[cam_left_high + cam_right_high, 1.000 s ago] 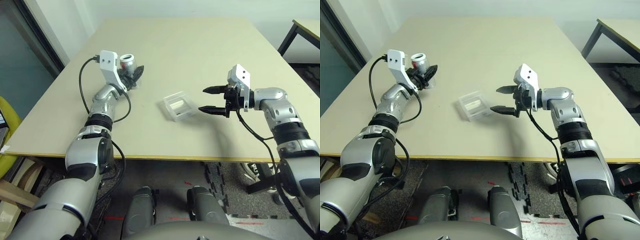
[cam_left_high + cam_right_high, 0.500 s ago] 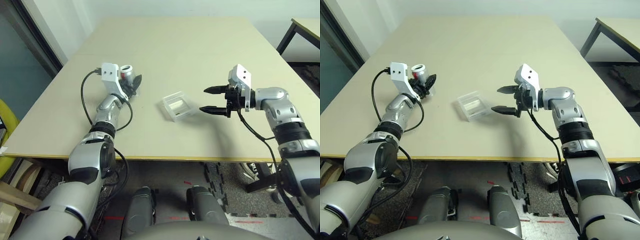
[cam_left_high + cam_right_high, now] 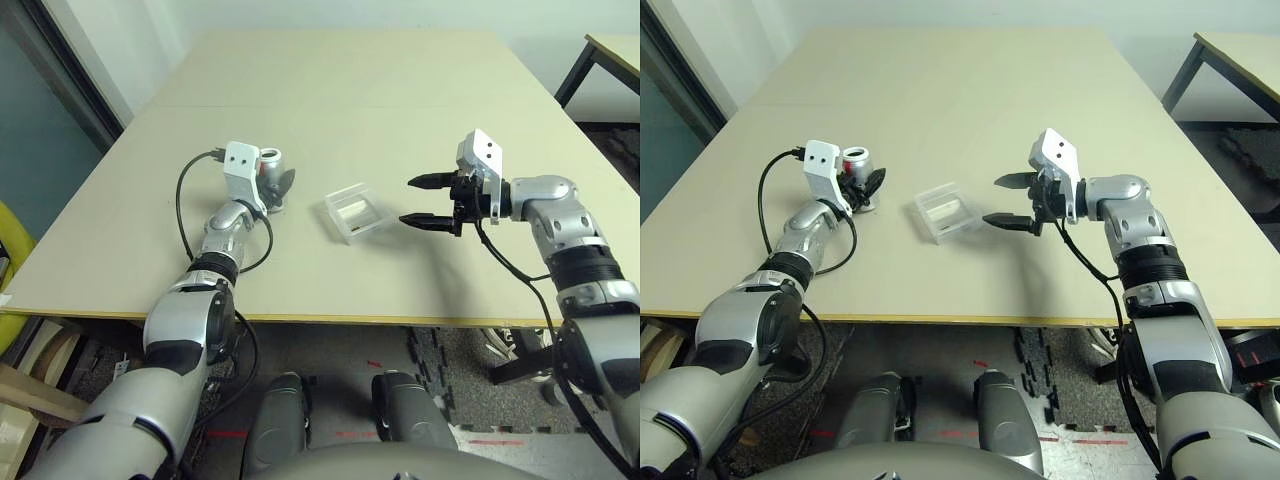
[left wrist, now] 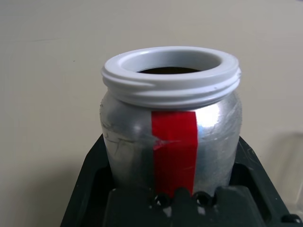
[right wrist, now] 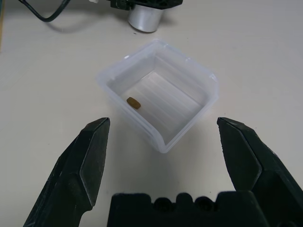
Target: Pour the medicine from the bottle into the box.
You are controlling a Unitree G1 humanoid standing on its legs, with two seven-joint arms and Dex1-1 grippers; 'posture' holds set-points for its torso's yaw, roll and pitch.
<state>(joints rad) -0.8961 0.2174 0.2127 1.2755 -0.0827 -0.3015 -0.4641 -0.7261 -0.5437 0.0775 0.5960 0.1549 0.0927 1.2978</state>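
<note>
Evidently the table (image 3: 400, 90) is kept bare so the pour has room: left of centre in the head view the left gripper (image 3: 277, 186) is clamped on the bottle (image 3: 268, 165), upright and uncapped, while right of centre the right gripper (image 3: 418, 201) waits with fingers spread wide just beside the box (image 3: 354, 211), probably to steady it. Inside the box lies one small brown pill (image 5: 134, 102); the bottle's dark mouth hides whatever is left, and its base is masked by the fingers.
</note>
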